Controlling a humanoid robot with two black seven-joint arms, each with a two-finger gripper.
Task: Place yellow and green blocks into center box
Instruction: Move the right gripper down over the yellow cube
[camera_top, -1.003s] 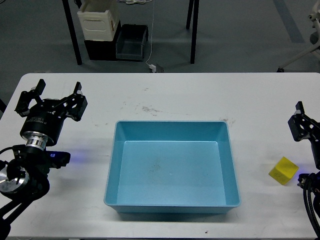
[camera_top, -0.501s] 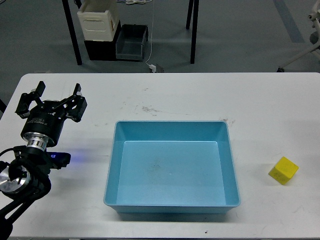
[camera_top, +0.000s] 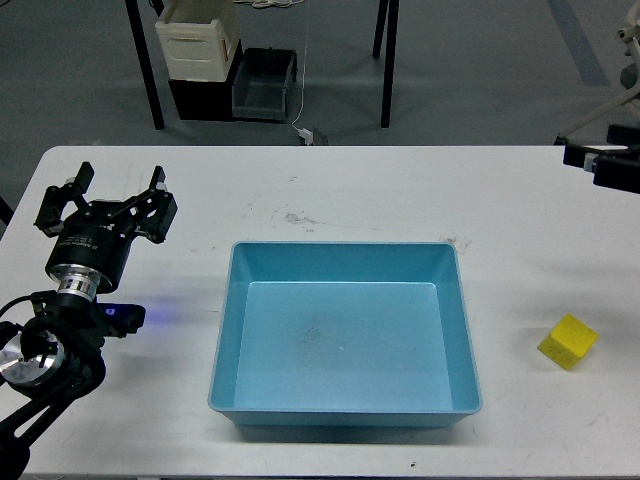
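A yellow block (camera_top: 568, 341) lies on the white table (camera_top: 400, 195) at the right, apart from the box. No green block is in view. The blue box (camera_top: 222, 340) stands empty in the middle of the table. My left gripper (camera_top: 108, 192) is open and empty above the table's left side, well left of the box. A dark end of my right arm (camera_top: 600, 165) comes in at the right edge, far above and behind the yellow block. Its fingers cannot be told apart.
Beyond the table's far edge, on the floor, stand a cream bin (camera_top: 197, 40) and a dark bin (camera_top: 262, 85) between black table legs (camera_top: 145, 70). A blue light glows on my left arm (camera_top: 135, 317).
My right arm left the view from the right edge beside the yellow block, then came back in higher up at the table's far right. The left arm has barely moved.
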